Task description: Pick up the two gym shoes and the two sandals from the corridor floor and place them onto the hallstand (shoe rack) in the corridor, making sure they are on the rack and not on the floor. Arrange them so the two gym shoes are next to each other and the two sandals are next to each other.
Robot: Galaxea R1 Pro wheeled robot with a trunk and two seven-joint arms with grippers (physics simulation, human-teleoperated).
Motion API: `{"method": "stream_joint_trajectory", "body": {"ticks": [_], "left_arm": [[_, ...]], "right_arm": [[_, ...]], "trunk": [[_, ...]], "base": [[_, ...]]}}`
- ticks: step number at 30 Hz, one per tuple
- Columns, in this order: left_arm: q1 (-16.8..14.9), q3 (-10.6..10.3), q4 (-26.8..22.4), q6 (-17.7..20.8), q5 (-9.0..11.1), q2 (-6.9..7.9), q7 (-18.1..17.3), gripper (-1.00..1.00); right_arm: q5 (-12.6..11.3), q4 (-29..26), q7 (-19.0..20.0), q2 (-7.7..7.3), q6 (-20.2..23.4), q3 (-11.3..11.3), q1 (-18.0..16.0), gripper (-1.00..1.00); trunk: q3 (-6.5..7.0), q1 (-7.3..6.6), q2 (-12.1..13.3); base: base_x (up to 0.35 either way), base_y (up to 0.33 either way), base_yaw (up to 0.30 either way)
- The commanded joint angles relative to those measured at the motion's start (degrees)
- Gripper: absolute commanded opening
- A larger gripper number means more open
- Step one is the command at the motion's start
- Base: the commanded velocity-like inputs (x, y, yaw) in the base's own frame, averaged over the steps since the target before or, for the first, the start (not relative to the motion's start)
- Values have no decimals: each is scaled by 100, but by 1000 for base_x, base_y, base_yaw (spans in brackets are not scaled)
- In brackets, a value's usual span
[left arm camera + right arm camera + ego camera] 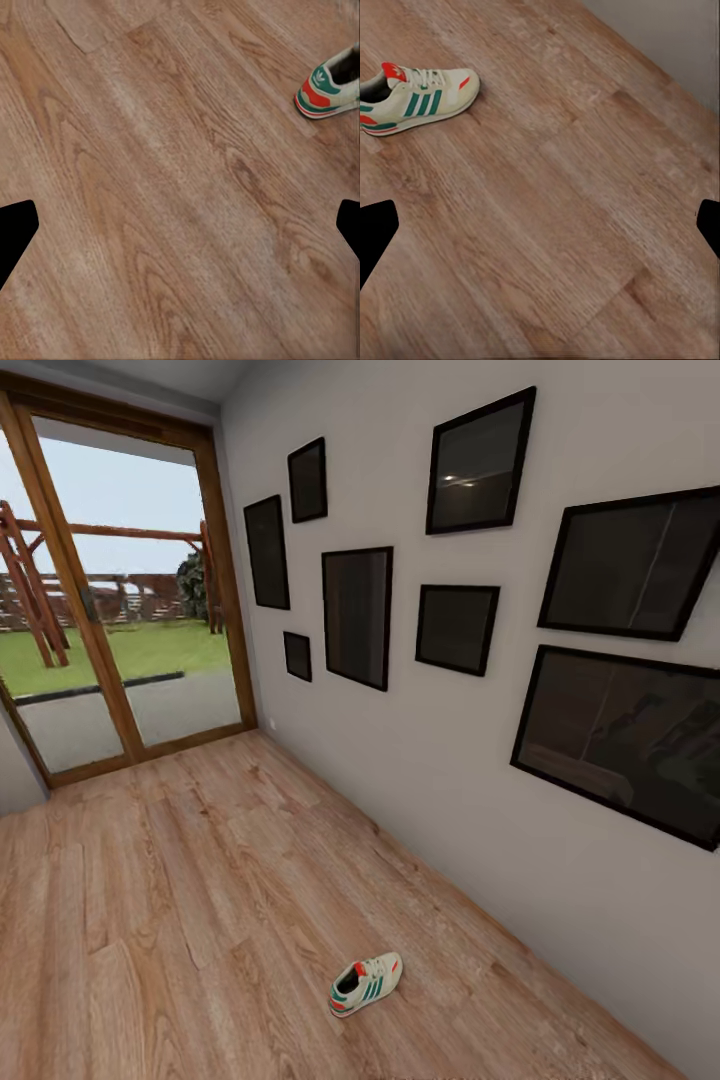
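One gym shoe (365, 983), white with teal stripes and red-orange accents, lies on its sole on the corridor floor (200, 880), near the picture wall. In the left wrist view the gym shoe's (330, 88) heel end peeks in at the frame edge. Its whole side appears in the right wrist view, gym shoe (416, 97) well away from the fingers. My left gripper (180, 232) hangs open above bare planks, and my right gripper (540, 232) is open too, nothing between its fingers. The sandals and the hallstand are out of view.
A grey wall (450, 760) with several dark framed pictures (357, 616) runs along the right. A wood-framed glass door (120, 600) closes the corridor's far end. Wood planks stretch to the left of the shoe.
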Motion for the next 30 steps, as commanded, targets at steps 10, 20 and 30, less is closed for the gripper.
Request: {"method": "stream_joint_trajectory", "body": {"ticks": [10,20,30], "left_arm": [[-2,-5,2,-18,41,-2,-8,100],[-2,-5,2,-24,38,-2,-8,100],[-2,-5,2,-25,34,0,-8,100]], "right_arm": [[1,5,-2,0,-18,-2,-5,100],[1,5,-1,0,-18,-2,-5,100],[1,13,-1,0,-18,-2,-5,100]], "trunk": [[-45,0,-3],[-85,0,-3],[-124,0,-3]], "base": [[0,0,-269],[0,0,-269],[0,0,-269]]}}
